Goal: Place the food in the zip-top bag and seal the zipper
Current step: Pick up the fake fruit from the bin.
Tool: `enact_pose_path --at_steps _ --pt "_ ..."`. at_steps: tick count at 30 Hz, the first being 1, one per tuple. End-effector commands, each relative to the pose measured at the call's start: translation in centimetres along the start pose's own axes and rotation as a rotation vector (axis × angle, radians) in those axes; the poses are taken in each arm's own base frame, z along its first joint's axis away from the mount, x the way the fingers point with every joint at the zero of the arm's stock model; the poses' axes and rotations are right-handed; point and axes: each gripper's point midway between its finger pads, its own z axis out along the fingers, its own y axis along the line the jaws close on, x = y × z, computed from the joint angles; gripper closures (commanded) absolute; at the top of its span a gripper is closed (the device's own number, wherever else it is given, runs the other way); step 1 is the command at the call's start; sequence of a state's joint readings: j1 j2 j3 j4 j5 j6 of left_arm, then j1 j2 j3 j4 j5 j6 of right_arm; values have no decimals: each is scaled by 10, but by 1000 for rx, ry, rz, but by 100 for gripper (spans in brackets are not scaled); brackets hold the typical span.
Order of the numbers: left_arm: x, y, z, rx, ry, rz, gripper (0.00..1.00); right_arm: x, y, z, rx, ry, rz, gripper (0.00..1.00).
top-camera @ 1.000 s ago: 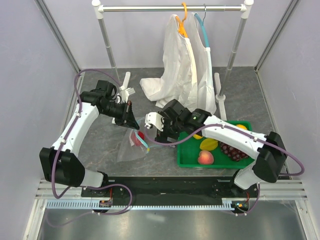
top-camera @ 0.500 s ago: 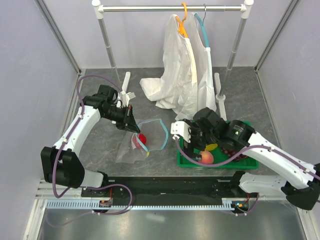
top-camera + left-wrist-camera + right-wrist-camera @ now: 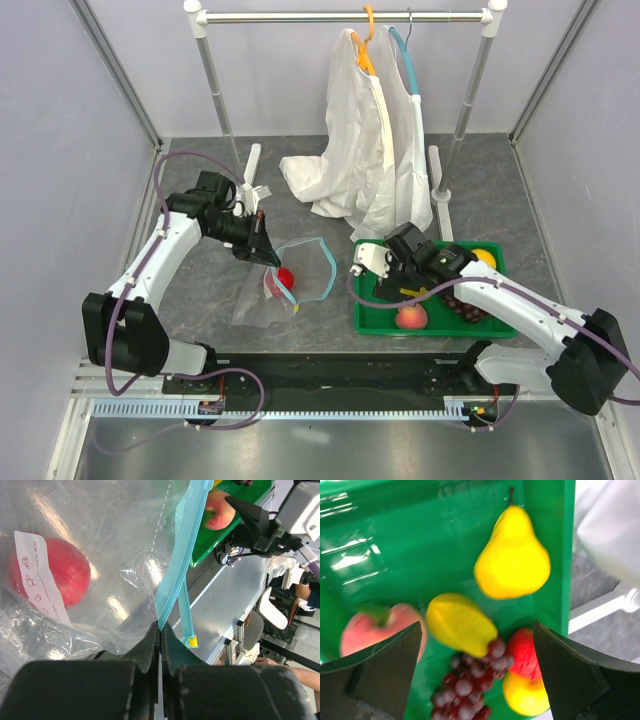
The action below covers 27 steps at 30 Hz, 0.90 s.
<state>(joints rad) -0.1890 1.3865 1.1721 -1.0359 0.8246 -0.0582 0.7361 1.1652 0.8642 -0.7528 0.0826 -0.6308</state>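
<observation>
The clear zip-top bag lies left of centre with its mouth held open. My left gripper is shut on the teal zipper at the mouth's edge. A red round fruit rests inside the bag behind the white label. The remaining food sits in the green tray: a yellow pear, a yellow piece, dark grapes, a peach, a red fruit and a yellow-orange fruit. Above that pile hovers my right gripper, open and empty.
White garments hang from a rail on orange and teal hangers behind the tray. The rail's posts stand at the back. A grey metal shelf runs along the near edge beyond the bag's mouth.
My right arm has drawn back from the bag's mouth to above the green tray, leaving the red fruit in the bag. The left gripper still holds the zipper.
</observation>
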Motion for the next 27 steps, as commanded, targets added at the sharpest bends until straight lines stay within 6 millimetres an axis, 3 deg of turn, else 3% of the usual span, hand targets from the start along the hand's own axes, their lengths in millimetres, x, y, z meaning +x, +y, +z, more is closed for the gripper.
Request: enact_pose_path --at_steps 1,4,10,14,19,27 --pt "-5 -12 -5 42 -36 23 98 -14 -20 19 46 -37 -68 2" --pt "-7 -13 -6 41 -40 26 98 -14 -23 33 44 -30 -86 2" --pt "-5 -13 -5 46 -28 29 98 11 -39 58 46 58 -134 2" --pt "-5 -12 -5 42 -28 35 98 19 -37 68 9 71 -142 2" --pt "-4 -9 -3 39 -20 27 98 12 -32 81 -36 60 -120 2" --pt "-6 -8 -3 36 -19 31 98 8 -20 86 -108 45 -101 4"
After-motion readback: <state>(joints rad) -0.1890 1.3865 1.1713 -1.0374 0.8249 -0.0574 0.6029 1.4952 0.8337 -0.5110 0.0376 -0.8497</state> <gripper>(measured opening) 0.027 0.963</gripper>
